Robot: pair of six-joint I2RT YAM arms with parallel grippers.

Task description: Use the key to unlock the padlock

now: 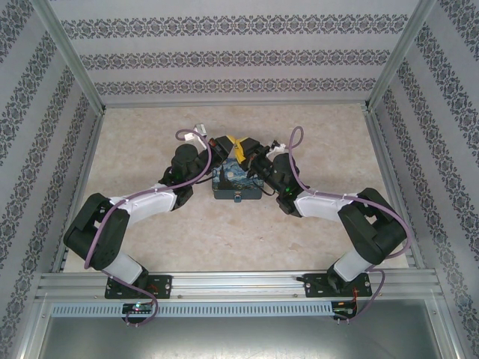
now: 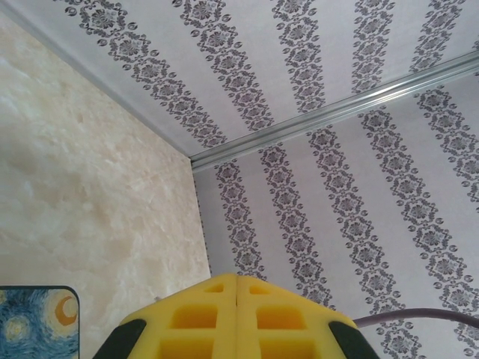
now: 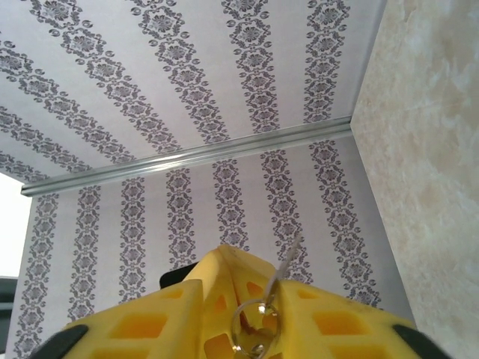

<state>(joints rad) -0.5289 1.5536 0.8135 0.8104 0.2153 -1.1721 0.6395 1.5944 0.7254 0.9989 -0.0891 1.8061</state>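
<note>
The key (image 3: 287,259), thin and dull silver, stands upright on a wire ring (image 3: 253,327) between the fingers of my right gripper (image 3: 247,299). Those yellow fingers are closing on it, with the yellow tip of my left gripper (image 3: 224,273) wedged in beside it. My left gripper (image 2: 236,278) is shut, its pads pressed flat with nothing showing between them. In the top view, both grippers (image 1: 233,143) (image 1: 241,152) meet just behind the painted tin (image 1: 236,182). A tiny teal spot (image 1: 236,199) at the tin's near edge may be the padlock, but it is too small to tell.
The Starry-Night tin (image 2: 34,323) lies on the beige tabletop (image 1: 150,224), below and left of my left fingers. Patterned walls (image 1: 239,52) with aluminium rails enclose the table on three sides. Purple cables (image 1: 296,142) loop over both wrists.
</note>
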